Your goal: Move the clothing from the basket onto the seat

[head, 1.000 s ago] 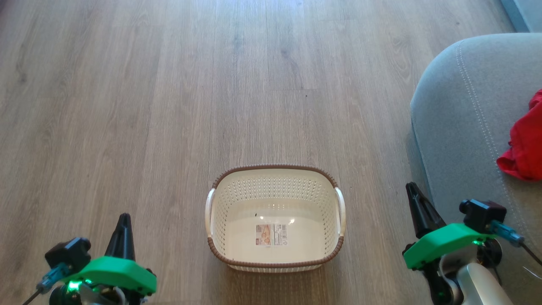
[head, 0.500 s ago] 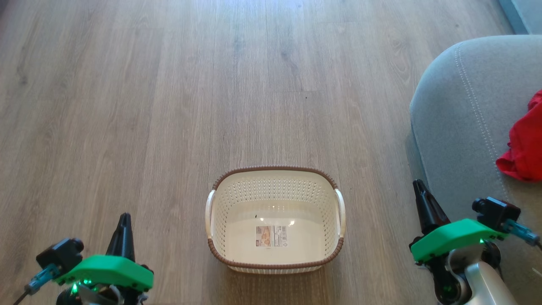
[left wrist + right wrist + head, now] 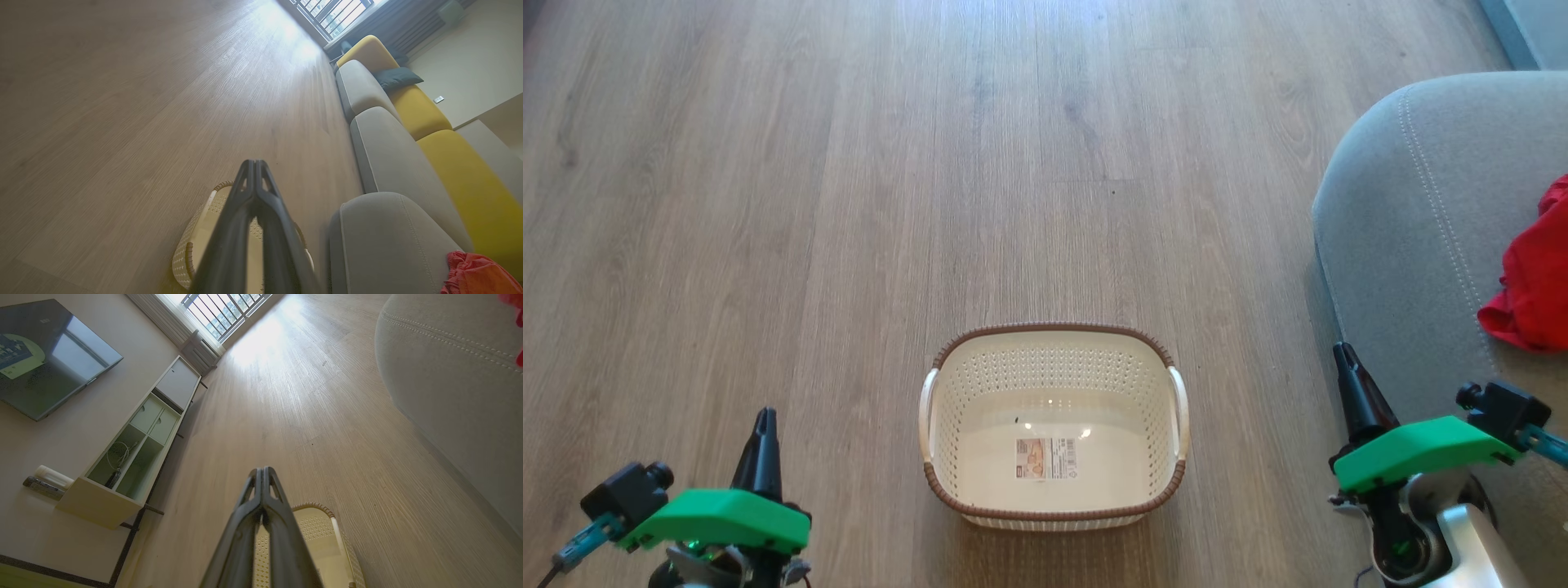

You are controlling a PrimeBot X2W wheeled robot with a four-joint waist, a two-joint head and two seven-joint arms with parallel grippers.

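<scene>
Head view. Located basket (image 3: 1052, 365) at 6 o'clock, upright on the wooden floor (image 3: 849, 204), brown rim uppermost, handles on its 9 and 3 o'clock sides. Found interior bare apart from a label sticker (image 3: 1045, 459) on its bottom.

Located seat (image 3: 1413, 204) at 3 o'clock, apart from the basket, rounded corner toward 10 o'clock, pale stitching line running across the top. Found clothing (image 3: 1531, 286) lying on the seat at its 3 o'clock side: a crumpled red heap, cut by the frame edge, well clear of the basket.

Noted left gripper (image 3: 765, 415) at 7 o'clock, over the floor, off the basket's 9 o'clock side, fingers (image 3: 761, 457) pointing to 12 o'clock. Confirmed in left wrist view: fingers pressed together at the tips, holding nothing.

Noted right gripper (image 3: 1342, 351) at 4 o'clock, between basket and seat, tip against the seat's near edge as seen from above. Confirmed in right wrist view: fingers likewise closed tip to tip, holding nothing. Recorded no contact with clothing or basket.
</scene>
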